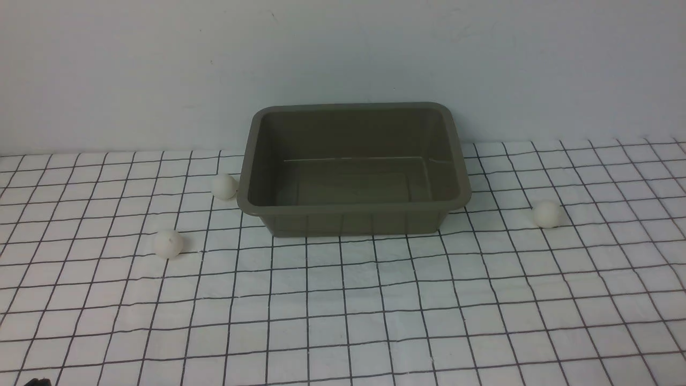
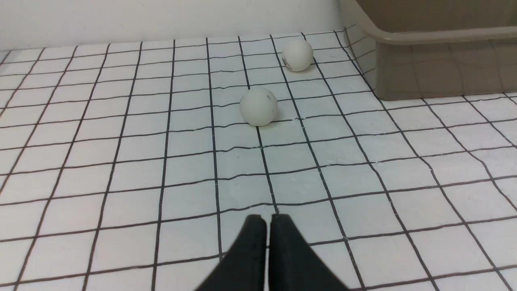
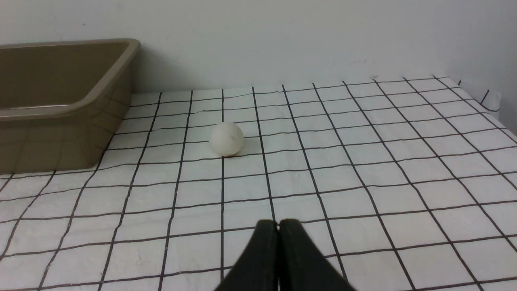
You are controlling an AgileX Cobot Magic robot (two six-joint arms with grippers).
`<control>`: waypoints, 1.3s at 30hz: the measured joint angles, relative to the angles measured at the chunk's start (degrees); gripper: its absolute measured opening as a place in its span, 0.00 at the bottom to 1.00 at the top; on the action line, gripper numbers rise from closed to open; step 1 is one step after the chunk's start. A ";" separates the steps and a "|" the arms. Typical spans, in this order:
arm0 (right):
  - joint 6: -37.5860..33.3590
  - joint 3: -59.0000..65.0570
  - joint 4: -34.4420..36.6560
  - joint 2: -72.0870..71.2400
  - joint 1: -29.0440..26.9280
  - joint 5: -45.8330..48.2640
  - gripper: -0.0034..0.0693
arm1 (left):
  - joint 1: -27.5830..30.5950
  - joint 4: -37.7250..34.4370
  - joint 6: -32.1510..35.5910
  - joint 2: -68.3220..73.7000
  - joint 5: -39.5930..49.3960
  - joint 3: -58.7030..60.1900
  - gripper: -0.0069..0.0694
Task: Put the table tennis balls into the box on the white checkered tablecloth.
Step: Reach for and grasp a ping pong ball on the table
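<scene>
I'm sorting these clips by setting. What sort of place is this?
Probably a staged tabletop test bench rather than a home. A white checkered tablecloth lies against a bare pale wall. On it are only an empty olive-green box and three loose table tennis balls.

Only one corner of the box (image 2: 436, 68) fits in the left wrist view, and the right wrist view crops it too. The left end effector (image 2: 268, 220) and right end effector (image 3: 278, 224) show their tips only. One table tennis ball (image 2: 297, 55) bears print too small to read.
</scene>
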 joint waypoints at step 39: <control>0.12 -0.04 10.34 0.00 0.00 -0.12 0.02 | 0.00 -12.95 -8.34 0.00 -0.05 0.00 0.09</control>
